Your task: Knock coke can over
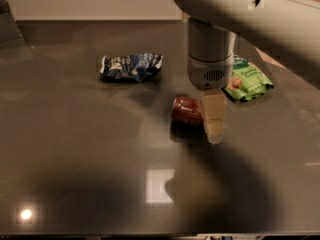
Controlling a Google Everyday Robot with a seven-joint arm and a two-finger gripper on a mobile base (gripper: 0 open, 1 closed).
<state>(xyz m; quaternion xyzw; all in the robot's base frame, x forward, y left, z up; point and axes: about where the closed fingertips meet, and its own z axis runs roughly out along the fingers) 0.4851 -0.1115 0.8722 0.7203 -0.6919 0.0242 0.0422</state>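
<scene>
The coke can (pixel 186 110), reddish-brown, lies on its side on the dark table (pixel 75 149), near the middle. My gripper (pixel 214 128) hangs down from the pale arm (pixel 210 54) just to the right of the can, touching or nearly touching its right end and hiding that end. The gripper's tip sits close to the table surface.
A dark blue snack bag (pixel 131 66) lies to the back left of the can. A green snack bag (pixel 247 81) lies to the back right, partly behind the arm. A pale wall runs along the table's far edge.
</scene>
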